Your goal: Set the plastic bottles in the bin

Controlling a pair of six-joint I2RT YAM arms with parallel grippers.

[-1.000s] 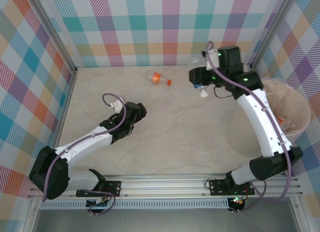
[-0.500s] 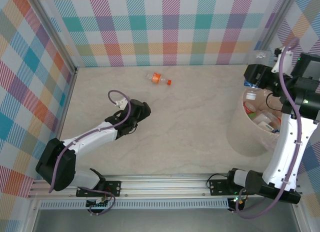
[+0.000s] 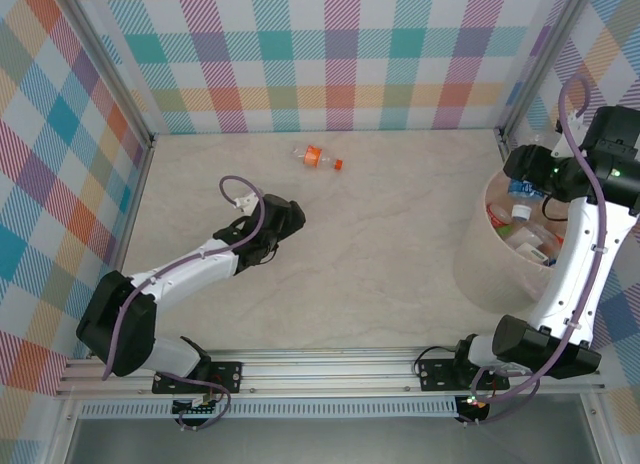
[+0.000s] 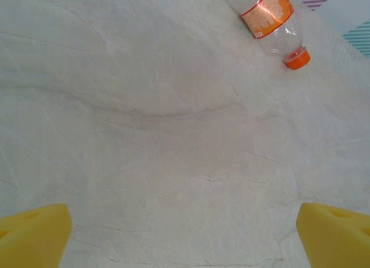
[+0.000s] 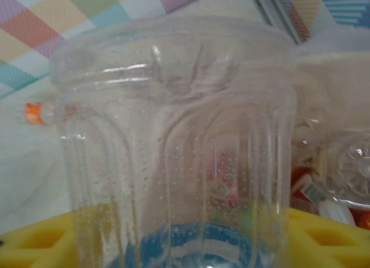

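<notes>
A clear plastic bottle with a blue label [image 3: 520, 190] [image 5: 173, 141] hangs cap down between the yellow fingers of my right gripper [image 3: 528, 170] [image 5: 185, 242], right above the bin [image 3: 478, 269]. Whether the pads [image 5: 324, 239] still press on it is hidden by the bottle. Several other bottles [image 3: 527, 246] [image 5: 347, 175] lie inside the pale pink bin. One bottle with an orange label and cap [image 3: 318, 158] [image 4: 269, 17] lies on the table near the back wall. My left gripper [image 3: 285, 216] [image 4: 185, 245] hovers open over bare table, short of that bottle.
Checked walls [image 3: 330, 54] close the table at the back and both sides, with metal posts [image 3: 520, 84] at the corners. The bin stands against the right wall. A rail [image 3: 330, 369] with the arm bases runs along the near edge.
My right arm swung from mid-table to over the bin with the blue-label bottle. The left gripper crept slightly towards the orange bottle.
</notes>
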